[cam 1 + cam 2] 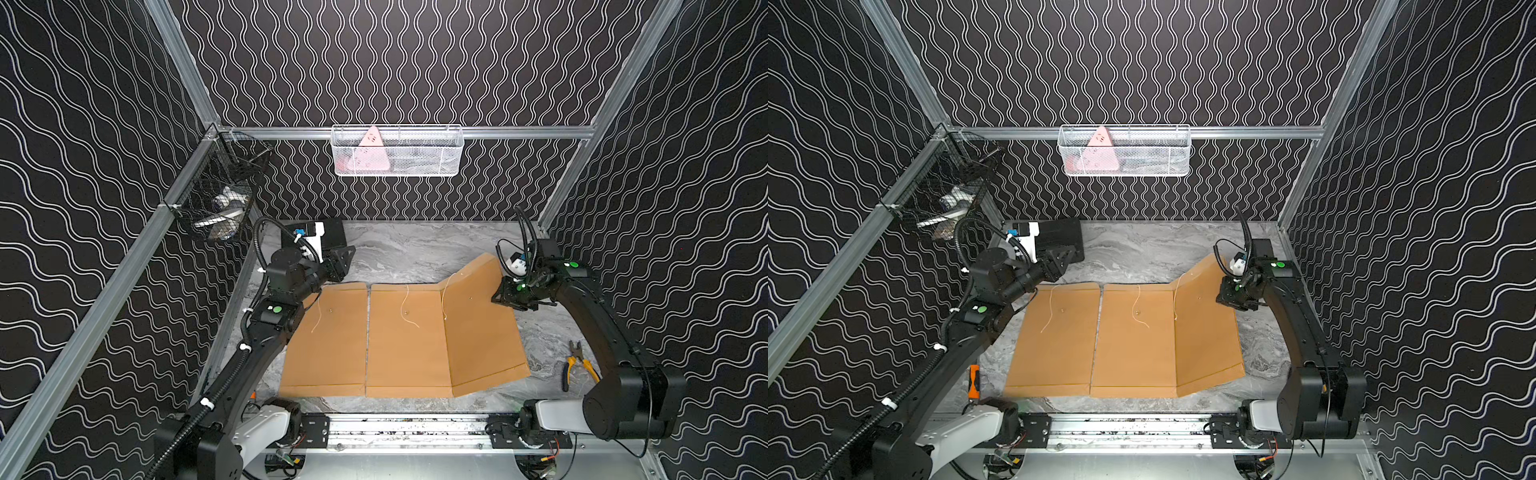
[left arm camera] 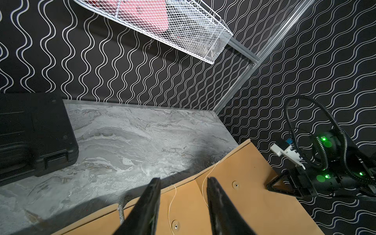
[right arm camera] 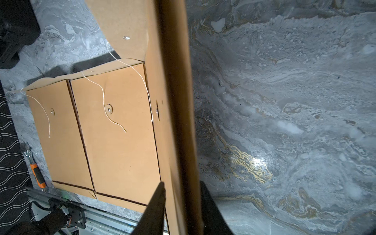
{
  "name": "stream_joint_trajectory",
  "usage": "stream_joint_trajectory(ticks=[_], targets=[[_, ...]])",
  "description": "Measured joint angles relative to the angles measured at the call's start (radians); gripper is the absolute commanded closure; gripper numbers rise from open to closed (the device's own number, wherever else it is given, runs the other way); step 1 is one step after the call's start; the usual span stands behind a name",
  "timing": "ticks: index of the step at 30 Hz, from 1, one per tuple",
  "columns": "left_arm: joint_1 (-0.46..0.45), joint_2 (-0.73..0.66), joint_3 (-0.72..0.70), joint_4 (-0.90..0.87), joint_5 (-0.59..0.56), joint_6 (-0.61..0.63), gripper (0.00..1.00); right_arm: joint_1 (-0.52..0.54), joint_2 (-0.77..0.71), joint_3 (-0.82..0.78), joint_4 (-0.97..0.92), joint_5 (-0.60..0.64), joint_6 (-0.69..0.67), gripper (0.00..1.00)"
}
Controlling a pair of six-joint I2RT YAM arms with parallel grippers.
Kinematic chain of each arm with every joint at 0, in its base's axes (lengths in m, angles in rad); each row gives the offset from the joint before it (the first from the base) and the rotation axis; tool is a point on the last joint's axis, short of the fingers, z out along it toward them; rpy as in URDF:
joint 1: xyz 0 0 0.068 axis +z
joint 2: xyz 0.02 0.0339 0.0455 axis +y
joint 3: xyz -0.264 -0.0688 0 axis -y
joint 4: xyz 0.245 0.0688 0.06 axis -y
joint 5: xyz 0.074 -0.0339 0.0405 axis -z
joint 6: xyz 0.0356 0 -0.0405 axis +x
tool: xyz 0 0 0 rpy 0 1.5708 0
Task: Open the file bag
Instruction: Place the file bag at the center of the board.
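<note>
Honestly, looks nearly done: rightmost file bag (image 1: 482, 332), by the surface's (image 1: 415, 249) right edge, has string (image 1: 444, 299) loose and flap (image 1: 473, 274) unfolded; right gripper (image 3: 182, 184) straddles its lifted side, grip unclear, left gripper (image 2: 183, 181) part-open, empty.

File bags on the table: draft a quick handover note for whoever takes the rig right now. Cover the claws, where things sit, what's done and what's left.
Left claw: open, empty, hovering by the far end of the left file bag.
Right claw: astride the outer edge of the right file bag, which is tilted up off the table; grip unclear.
Middle file bag: flat between the other two.
Done: tie strings hang loose on all three; the right bag's flap is unfolded.
Left: spread that bag's mouth, probably with the left claw helping.
</note>
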Motion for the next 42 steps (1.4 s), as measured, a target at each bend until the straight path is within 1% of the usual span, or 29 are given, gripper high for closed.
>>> stream_joint_trajectory(ticks=[8,19,32,42], targets=[[0.0,0.0,0.0,0.0,0.0,0.0,0.58,-0.006,-0.007,-0.006,-0.001,0.037,0.003,0.65],[0.0,0.0,0.0,0.0,0.002,0.0,0.58,-0.019,-0.029,-0.021,-0.001,0.086,0.021,0.63],[0.0,0.0,0.0,0.0,0.002,0.0,0.58,-0.027,-0.032,-0.022,-0.001,0.102,0.023,0.6],[0.0,-0.001,0.0,0.0,0.002,0.0,0.58,-0.031,-0.035,-0.026,-0.002,0.119,0.029,0.56]])
